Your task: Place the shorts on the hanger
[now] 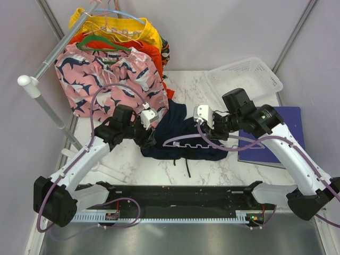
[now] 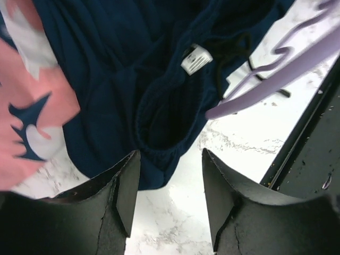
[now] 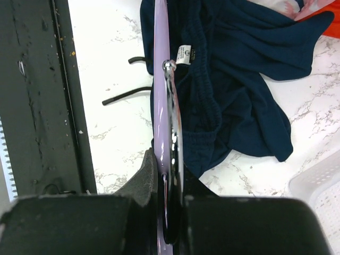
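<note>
The navy shorts [image 1: 178,127] lie crumpled in the middle of the marble table, waistband toward the near edge, drawstring [image 1: 187,169] trailing off it. The white label [image 2: 196,58] shows inside the waistband. My right gripper [image 3: 169,175] is shut on the pale hanger [image 3: 160,79], beside its metal hook [image 3: 171,106], holding it edge-on over the waistband [image 3: 207,111]. In the top view the hanger [image 1: 183,139] crosses the shorts' near side. My left gripper [image 2: 170,156] is open and empty above the shorts' left end [image 2: 159,122].
A rack at the back left holds pink shark-print shorts [image 1: 101,79], orange shorts [image 1: 151,53] and yellow shorts [image 1: 138,29] on hangers. A white basket [image 1: 244,79] stands at the back right, a blue folder [image 1: 281,133] beside it. A black rail [image 1: 175,196] runs along the near edge.
</note>
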